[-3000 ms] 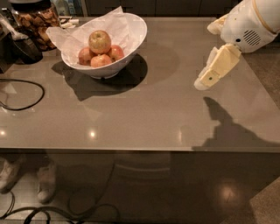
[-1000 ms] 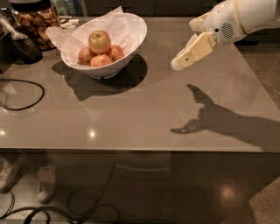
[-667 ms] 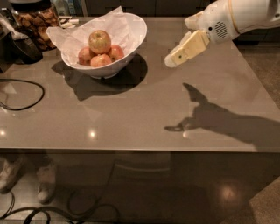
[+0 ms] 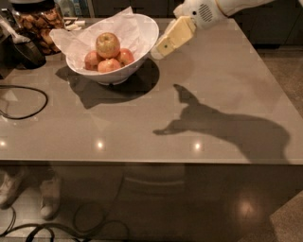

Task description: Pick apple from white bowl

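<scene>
The cream pincer is open; it hangs beside the glossy white bowl (image 4: 143,51), angled to reach the topmost yellow-green apple (image 4: 108,45).

Your table (image 4: 222,80), left side
You see a snack jar (image 4: 37,21) at the far corner and a black cable (image 4: 46,98) lying nearer.

Your arm (image 4: 239,4) enters at the view's upper right corner. From its white wrist (image 4: 201,11), your tool (image 4: 160,50) slants down toward the view's left and hangs above the bench (image 4: 227,85).
</scene>
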You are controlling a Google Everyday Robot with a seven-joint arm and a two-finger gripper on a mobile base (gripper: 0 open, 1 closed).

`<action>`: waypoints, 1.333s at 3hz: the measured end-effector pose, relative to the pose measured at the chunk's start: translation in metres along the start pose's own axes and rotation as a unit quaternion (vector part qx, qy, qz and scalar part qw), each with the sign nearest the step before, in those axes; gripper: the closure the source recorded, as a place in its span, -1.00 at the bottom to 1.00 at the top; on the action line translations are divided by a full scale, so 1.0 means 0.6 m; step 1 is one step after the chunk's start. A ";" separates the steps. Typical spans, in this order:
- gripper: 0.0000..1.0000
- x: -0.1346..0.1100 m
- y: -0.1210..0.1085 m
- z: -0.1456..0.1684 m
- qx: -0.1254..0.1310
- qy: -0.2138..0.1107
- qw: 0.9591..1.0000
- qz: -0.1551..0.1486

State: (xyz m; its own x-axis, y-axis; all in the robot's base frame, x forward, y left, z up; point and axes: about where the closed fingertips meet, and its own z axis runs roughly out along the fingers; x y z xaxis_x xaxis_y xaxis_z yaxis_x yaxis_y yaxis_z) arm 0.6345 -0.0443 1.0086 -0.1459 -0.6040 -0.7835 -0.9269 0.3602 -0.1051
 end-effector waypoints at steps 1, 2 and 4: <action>-1.00 -0.049 0.020 0.043 -0.037 0.017 0.998 -0.049; -1.00 -0.049 0.020 0.043 -0.037 0.017 0.998 -0.049; -1.00 -0.106 -0.039 0.141 -0.054 -0.043 0.997 -0.023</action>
State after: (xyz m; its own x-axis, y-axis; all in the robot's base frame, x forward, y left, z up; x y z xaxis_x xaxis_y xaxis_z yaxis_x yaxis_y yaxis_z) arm 0.6945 0.0462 1.0089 -0.0771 -0.5535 -0.8293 -0.9645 0.2520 -0.0785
